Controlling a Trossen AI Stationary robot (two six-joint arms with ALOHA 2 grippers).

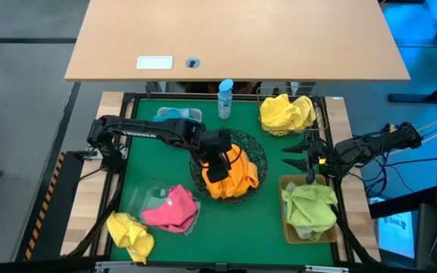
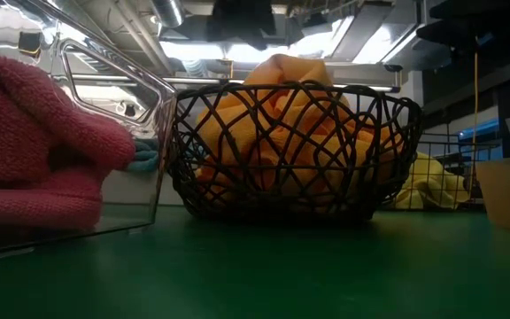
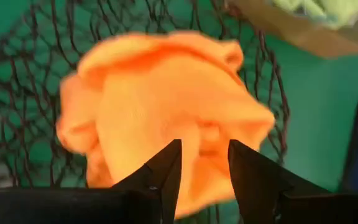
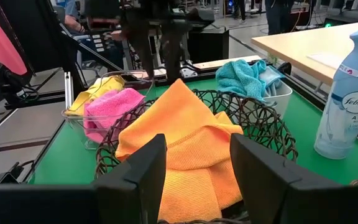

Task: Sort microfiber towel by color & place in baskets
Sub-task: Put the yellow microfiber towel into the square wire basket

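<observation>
Starting at the left edge of the green mat (image 1: 268, 220), there's a loose yellow towel (image 1: 130, 236) sitting at the near left corner, not in any container. Just right of it is the clear plastic tray (image 1: 144, 199) with a pink towel (image 1: 172, 209) bunched inside, spilling toward its right side. Farther back on the left, the white rectangular tub (image 1: 190, 114) holds a teal towel (image 4: 244, 76). Middle of the mat is the round black wire-mesh bowl (image 1: 258, 152) stuffed with an orange towel (image 1: 234, 178) that peaks up above the rim. The left gripper (image 1: 217, 161) hangs right over that bowl, fingers (image 3: 166, 171) parted a bit with a narrow gap, and nothing pinched between them; the orange towel lies just under the tips. At the far edge, center, stands a blue-capped bottle (image 1: 225, 98). Right of that, the square wire basket (image 1: 319, 125) has a bright yellow towel (image 1: 286, 111) in it. The right gripper (image 1: 297, 155) sits between that basket and the tan rectangular bin (image 1: 287, 226), pointing left toward the bowl, fingers apart and empty. The tan bin at the near right holds a lime green towel (image 1: 309, 208) heaped over its edge.
</observation>
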